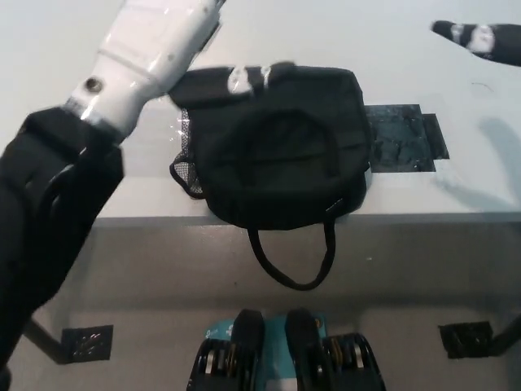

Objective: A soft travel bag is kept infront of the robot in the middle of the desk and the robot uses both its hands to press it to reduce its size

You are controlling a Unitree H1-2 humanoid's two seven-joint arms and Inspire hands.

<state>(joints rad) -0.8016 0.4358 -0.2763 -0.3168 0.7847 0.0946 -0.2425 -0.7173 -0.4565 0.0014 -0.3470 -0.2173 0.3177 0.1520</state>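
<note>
The black soft travel bag [281, 155] lies in the middle of the white desk [456, 187], its front bulging over the desk's edge. Its carry strap [293, 261] hangs down in a loop below the edge. My white left hand [159, 37] is lifted high off the bag, close to the camera at the upper left, and runs out of the picture's top. My black right hand [480, 37] shows only as a blurred shape at the upper right edge, well clear of the bag. Neither hand touches the bag.
A dark rectangular patch [403, 138] lies on the desk just right of the bag. A mesh pocket [186, 167] sticks out at the bag's left side. Black square markers [85, 342] sit on the floor below the desk.
</note>
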